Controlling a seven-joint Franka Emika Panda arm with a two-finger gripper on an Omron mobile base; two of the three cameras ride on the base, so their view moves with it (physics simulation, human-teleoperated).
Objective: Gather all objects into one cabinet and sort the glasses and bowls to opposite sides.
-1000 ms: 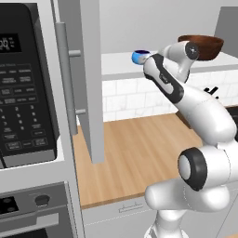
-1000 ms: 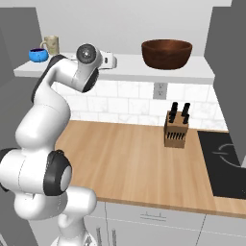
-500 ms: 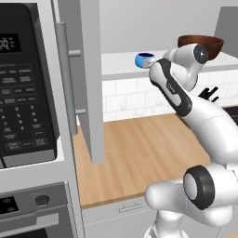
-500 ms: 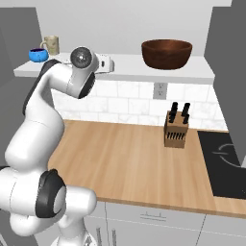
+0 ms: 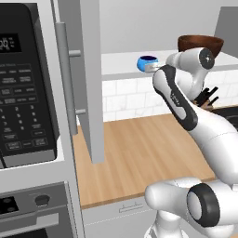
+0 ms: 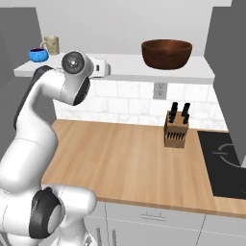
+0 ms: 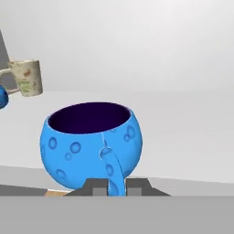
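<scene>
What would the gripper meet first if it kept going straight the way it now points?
The gripper is shut on the handle of a blue cup, so the cup's own body comes first. Past it lies open white shelf, then probably the pale back wall; depth is unclear.

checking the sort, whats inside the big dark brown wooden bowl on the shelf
Only the upper inner wall of the large dark brown wooden bowl shows, bare and smooth. Its rim hides the bottom from these low camera angles, so whether anything lies inside cannot be told.
</scene>
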